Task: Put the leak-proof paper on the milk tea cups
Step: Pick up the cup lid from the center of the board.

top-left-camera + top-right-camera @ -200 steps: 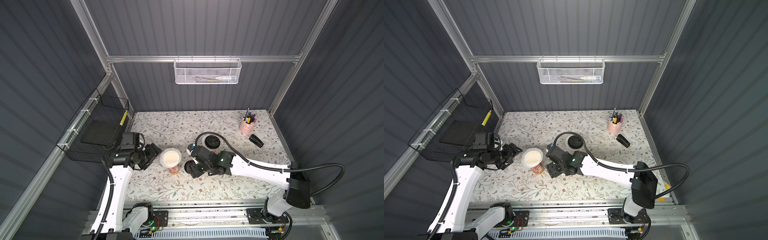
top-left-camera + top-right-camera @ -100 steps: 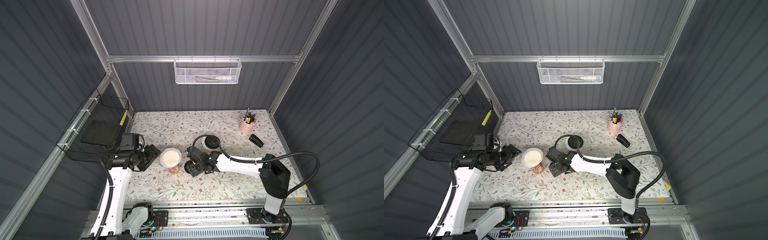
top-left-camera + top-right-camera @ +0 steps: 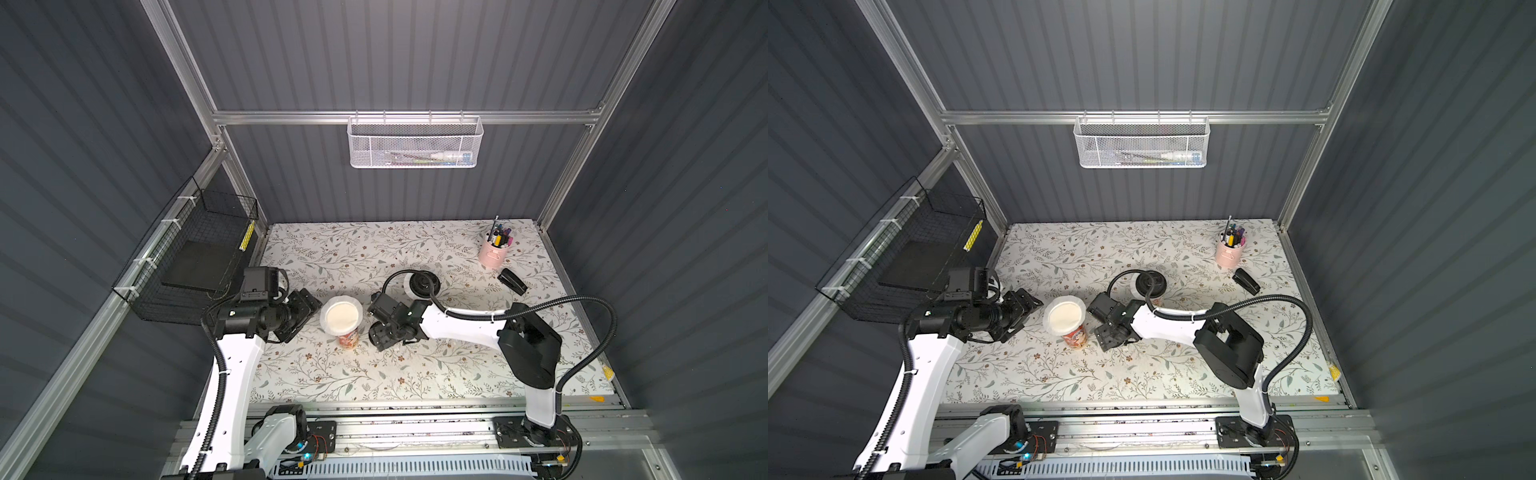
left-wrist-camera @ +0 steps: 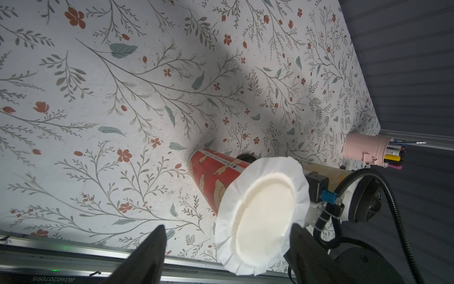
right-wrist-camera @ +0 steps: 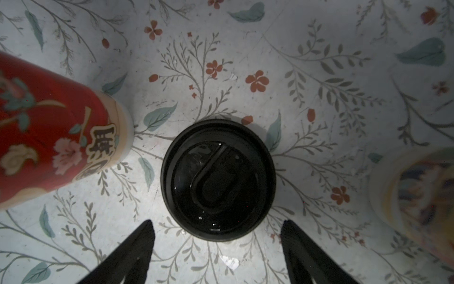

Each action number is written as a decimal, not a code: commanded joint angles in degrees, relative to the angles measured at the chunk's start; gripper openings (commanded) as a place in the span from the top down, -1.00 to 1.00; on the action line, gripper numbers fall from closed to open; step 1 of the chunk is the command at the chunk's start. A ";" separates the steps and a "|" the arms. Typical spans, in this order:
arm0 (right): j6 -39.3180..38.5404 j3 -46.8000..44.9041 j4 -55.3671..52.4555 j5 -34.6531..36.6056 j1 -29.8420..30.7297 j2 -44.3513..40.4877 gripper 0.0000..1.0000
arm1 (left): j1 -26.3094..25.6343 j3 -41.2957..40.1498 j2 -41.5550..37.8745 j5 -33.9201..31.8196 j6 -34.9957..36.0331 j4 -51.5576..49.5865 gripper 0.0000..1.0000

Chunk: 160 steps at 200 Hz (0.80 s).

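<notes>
A red printed milk tea cup [image 3: 348, 340] [image 3: 1075, 337] [image 4: 211, 177] [image 5: 49, 137] stands mid-table with a round crinkled sheet of leak-proof paper [image 3: 341, 318] [image 3: 1064, 318] [image 4: 262, 214] over its mouth. My left gripper [image 3: 306, 309] [image 4: 228, 226] is open just left of the cup's top, its jaws to either side of the paper's edge. My right gripper [image 3: 381, 336] [image 5: 216, 223] is open and empty on the cup's right, low over a black lid [image 5: 218, 179] lying on the table. A second cup [image 3: 409, 284] [image 4: 326, 171] behind wears a black lid [image 3: 424, 284].
A pink pen pot [image 3: 493, 251] and a black stapler [image 3: 512, 281] sit at the back right. A black wire basket [image 3: 187, 266] hangs on the left wall and a white mesh basket [image 3: 413, 143] on the back wall. The right arm's cable [image 3: 399, 278] loops by the second cup.
The right arm's elbow has swung in to the left while its gripper came down low beside the cup and opened a little wider. The left arm has barely moved.
</notes>
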 commanded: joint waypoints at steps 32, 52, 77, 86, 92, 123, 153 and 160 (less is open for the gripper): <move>1.55 2.57 -1.32 0.73 -0.51 2.00 -0.65 | 0.32 1.60 0.15 -0.42 1.02 -1.68 -0.58; 1.26 3.47 -2.02 0.63 -0.47 2.88 -0.66 | 0.32 1.63 0.38 -0.49 1.04 -1.67 -0.58; 1.30 4.53 -3.16 0.56 -0.56 4.18 -0.66 | 0.30 1.63 0.41 -0.37 1.04 -1.67 -0.58; 1.38 4.75 -3.31 0.62 -0.56 4.51 -0.66 | 0.31 1.67 0.40 -0.45 1.04 -1.68 -0.58; 1.48 4.84 -3.36 0.62 -0.55 4.74 -0.65 | 0.32 1.63 0.38 -0.48 1.08 -1.67 -0.58; 1.38 6.09 -4.15 0.28 -0.58 6.02 -0.63 | 0.32 1.56 0.32 -0.52 1.05 -1.76 -0.58; 1.80 6.95 -5.00 0.59 -0.56 7.17 -0.61 | 0.32 1.62 0.23 -0.53 1.00 -1.85 -0.58; 1.84 7.08 -5.16 0.69 -0.55 7.26 -0.61 | 0.32 1.58 0.22 -0.50 0.99 -1.85 -0.58</move>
